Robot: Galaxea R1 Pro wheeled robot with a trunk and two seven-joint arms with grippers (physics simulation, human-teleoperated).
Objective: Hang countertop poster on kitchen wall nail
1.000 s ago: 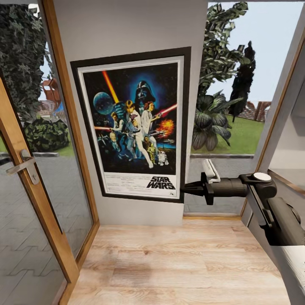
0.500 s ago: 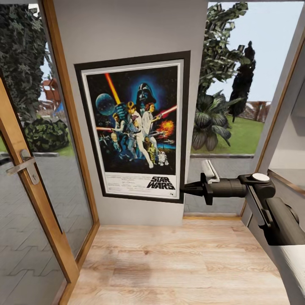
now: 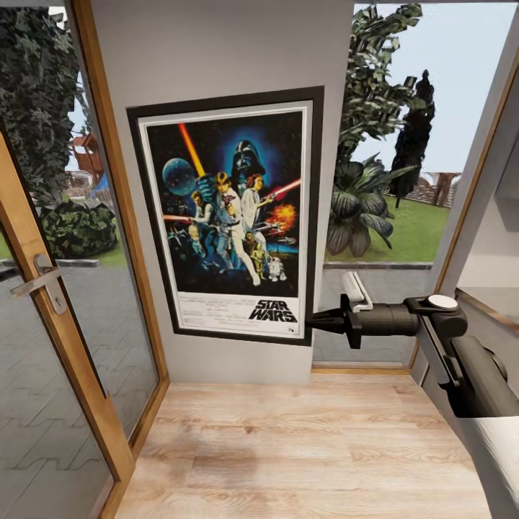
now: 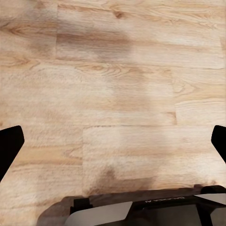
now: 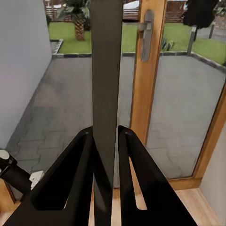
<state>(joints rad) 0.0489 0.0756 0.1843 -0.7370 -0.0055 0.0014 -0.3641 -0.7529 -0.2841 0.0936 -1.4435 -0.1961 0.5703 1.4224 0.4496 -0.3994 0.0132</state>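
The Star Wars poster (image 3: pixel 231 216) is held upright in the air, clear of the narrow grey wall (image 3: pixel 216 50), its black frame reaching almost to the wall's right corner. My right gripper (image 3: pixel 315 322) comes in from the right and is shut on the frame's lower right edge. In the right wrist view that thin dark edge (image 5: pixel 106 70) runs straight up between my two black fingers (image 5: pixel 75 165). My left gripper (image 4: pixel 113 141) hangs open over the wooden floor, with nothing between its fingertips. The kitchen countertop is out of view, and I can make out no nail on the wall.
A glass door in a wooden frame with a metal handle (image 3: pixel 43 281) stands at the left. A large window (image 3: pixel 389 180) onto a garden is right of the wall. Light wooden floor (image 3: pixel 303 447) lies below.
The poster has shifted a little to the right and settled slightly lower at its top right corner. My right gripper has kept its hold, and over the last half second almost nothing has moved.
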